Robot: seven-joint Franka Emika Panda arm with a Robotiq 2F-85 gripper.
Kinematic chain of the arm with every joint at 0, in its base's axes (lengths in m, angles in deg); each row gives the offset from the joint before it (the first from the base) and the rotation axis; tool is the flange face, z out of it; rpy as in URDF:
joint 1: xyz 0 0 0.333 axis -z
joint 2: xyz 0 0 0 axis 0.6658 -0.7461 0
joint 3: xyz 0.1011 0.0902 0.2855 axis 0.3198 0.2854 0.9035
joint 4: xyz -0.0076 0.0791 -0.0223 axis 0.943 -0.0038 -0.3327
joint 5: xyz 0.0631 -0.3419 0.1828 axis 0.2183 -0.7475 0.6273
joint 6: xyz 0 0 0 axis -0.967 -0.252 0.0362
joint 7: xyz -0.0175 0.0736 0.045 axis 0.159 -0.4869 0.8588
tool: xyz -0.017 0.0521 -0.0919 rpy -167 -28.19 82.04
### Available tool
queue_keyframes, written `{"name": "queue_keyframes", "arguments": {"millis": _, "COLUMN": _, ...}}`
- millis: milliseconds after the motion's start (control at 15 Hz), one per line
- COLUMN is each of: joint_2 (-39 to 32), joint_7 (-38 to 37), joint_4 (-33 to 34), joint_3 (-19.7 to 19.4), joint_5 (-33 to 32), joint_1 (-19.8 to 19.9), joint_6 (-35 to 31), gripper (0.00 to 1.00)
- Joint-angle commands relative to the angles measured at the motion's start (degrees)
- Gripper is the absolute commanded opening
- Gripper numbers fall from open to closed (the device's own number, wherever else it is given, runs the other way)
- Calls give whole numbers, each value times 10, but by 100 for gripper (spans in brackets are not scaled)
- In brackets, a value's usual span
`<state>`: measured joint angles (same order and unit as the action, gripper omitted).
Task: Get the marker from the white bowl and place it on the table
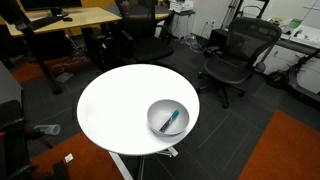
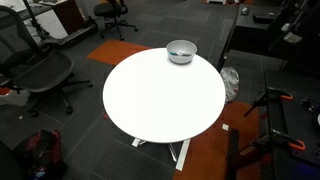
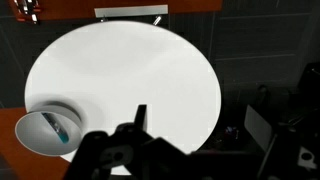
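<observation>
The white bowl (image 1: 153, 113) sits near the edge of the round white table (image 1: 115, 100) in both exterior views; it also shows at the table's far edge (image 2: 181, 51). The teal-blue marker (image 1: 171, 120) lies tilted inside it. In the wrist view the bowl (image 3: 28, 128) is at the lower left of the table (image 3: 130, 70), with the marker (image 3: 58, 130) in it. My gripper (image 3: 170, 125) shows there, as a dark shape at the bottom, high above the table and right of the bowl. One finger stands alone against the white top, so the jaws are open and empty.
Black office chairs (image 1: 232, 55) stand beyond the table, and another chair (image 2: 40, 75) beside it. Wooden desks (image 1: 75, 20) are at the back. Orange carpet patches (image 2: 205, 155) lie on the dark floor around the pedestal. A stand base (image 2: 285, 135) is nearby.
</observation>
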<state>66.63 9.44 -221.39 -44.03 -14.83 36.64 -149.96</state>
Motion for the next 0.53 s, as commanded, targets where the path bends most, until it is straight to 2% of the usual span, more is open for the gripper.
{"name": "queue_keyframes", "arguments": {"millis": 0, "joint_2": 0, "joint_7": -1, "joint_4": 1, "joint_3": -1, "joint_5": -1, "joint_1": -1, "joint_6": 2, "gripper": 100}}
{"name": "queue_keyframes", "arguments": {"millis": 333, "joint_2": 0, "joint_7": -1, "joint_4": 1, "joint_3": -1, "joint_5": -1, "joint_1": -1, "joint_6": 2, "gripper": 100}}
{"name": "queue_keyframes", "arguments": {"millis": 467, "joint_2": -7, "joint_7": 6, "joint_4": -4, "joint_3": -9, "joint_5": -9, "joint_1": 11, "joint_6": -25, "gripper": 100}}
